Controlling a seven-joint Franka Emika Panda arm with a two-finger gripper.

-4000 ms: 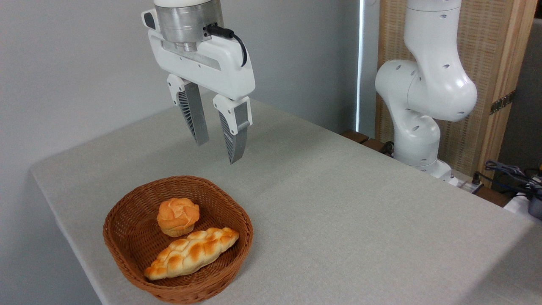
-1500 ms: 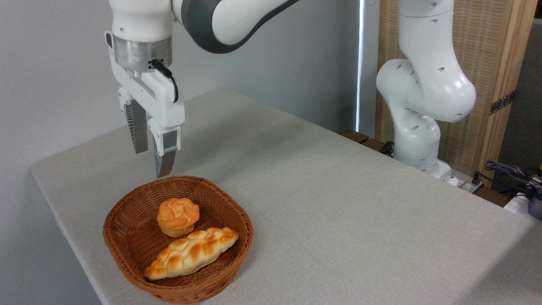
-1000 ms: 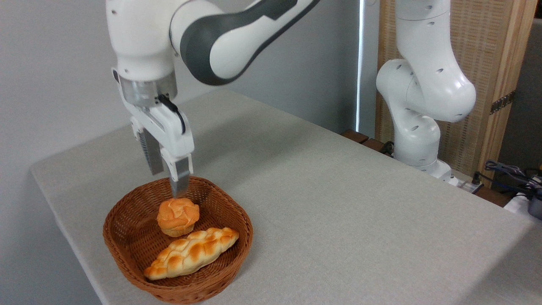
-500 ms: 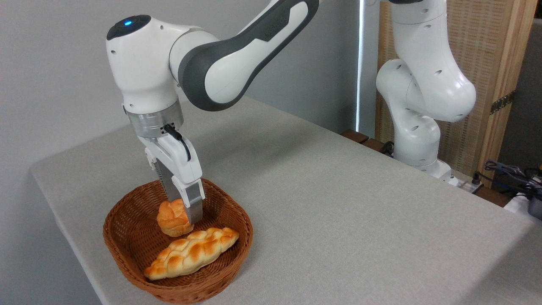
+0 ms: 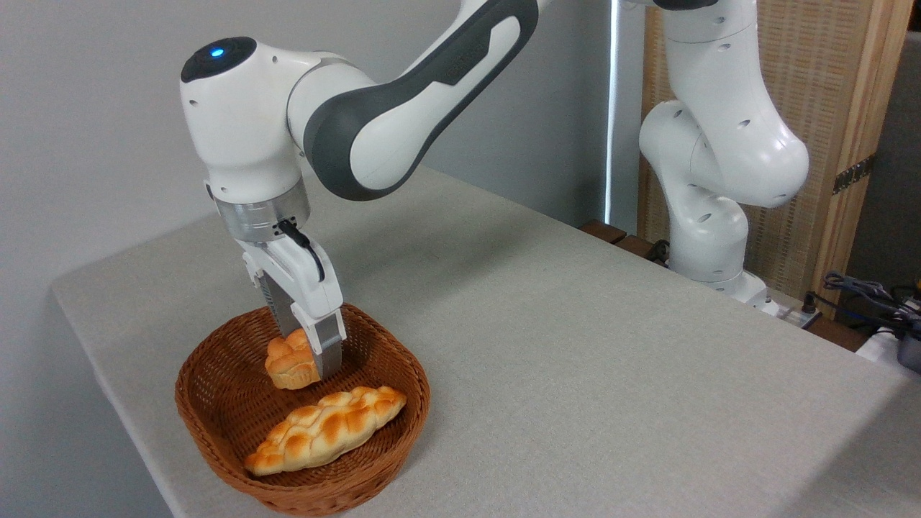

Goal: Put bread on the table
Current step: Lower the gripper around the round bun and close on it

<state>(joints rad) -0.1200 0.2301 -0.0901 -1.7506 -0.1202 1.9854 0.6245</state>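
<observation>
Here, gripper [image 5: 311,362] open around round bun [image 5: 288,363] in wicker basket [image 5: 216,424]; best lifted straight, clearing braided loaf [image 5: 325,429], toward table [image 5: 575,345].

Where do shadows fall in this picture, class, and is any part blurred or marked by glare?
Camera view: soft, even light; the arm's faint shadow lies on the table behind the basket; a darker shade covers the table's right near corner. Soft highlights on the white arm, no harsh glare. The bread between the open pincers and the braided loaf look sharp; no motion blur.
</observation>
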